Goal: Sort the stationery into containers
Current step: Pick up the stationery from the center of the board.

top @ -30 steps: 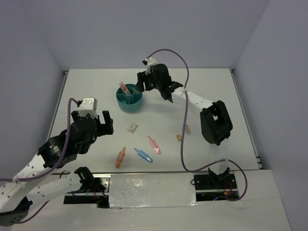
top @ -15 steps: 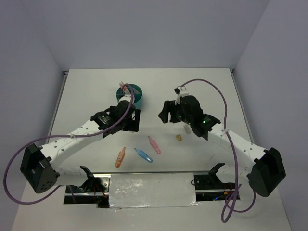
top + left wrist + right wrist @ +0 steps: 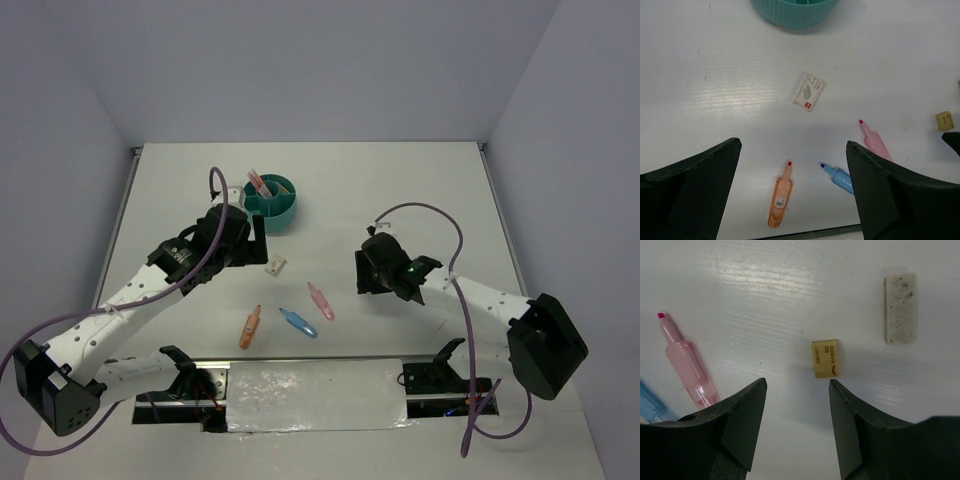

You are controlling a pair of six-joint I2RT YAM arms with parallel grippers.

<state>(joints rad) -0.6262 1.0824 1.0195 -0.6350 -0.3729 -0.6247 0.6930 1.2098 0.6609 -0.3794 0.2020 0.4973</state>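
Observation:
The teal container [image 3: 270, 202] stands at the back with pink pens [image 3: 255, 183] upright in it; its rim [image 3: 795, 11] shows at the top of the left wrist view. My left gripper [image 3: 257, 240] [image 3: 792, 145] hangs open above the white eraser [image 3: 809, 91], orange marker [image 3: 780, 196], blue marker [image 3: 839, 176] and pink marker [image 3: 873, 143]. My right gripper [image 3: 372, 275] [image 3: 797, 382] is open and empty. A tan eraser [image 3: 825, 358] lies just beyond its tips, and a speckled white eraser [image 3: 900, 308] farther off.
The markers lie in a row near the table's front edge: orange [image 3: 250, 326], blue [image 3: 297, 322], pink [image 3: 320, 300]. A white eraser [image 3: 275, 266] lies between them and the cup. The right arm's cable [image 3: 430, 212] loops over the table.
My right gripper has left the cup and come down toward the front, over the two erasers. My left arm has moved only a little and is just in front of the cup.

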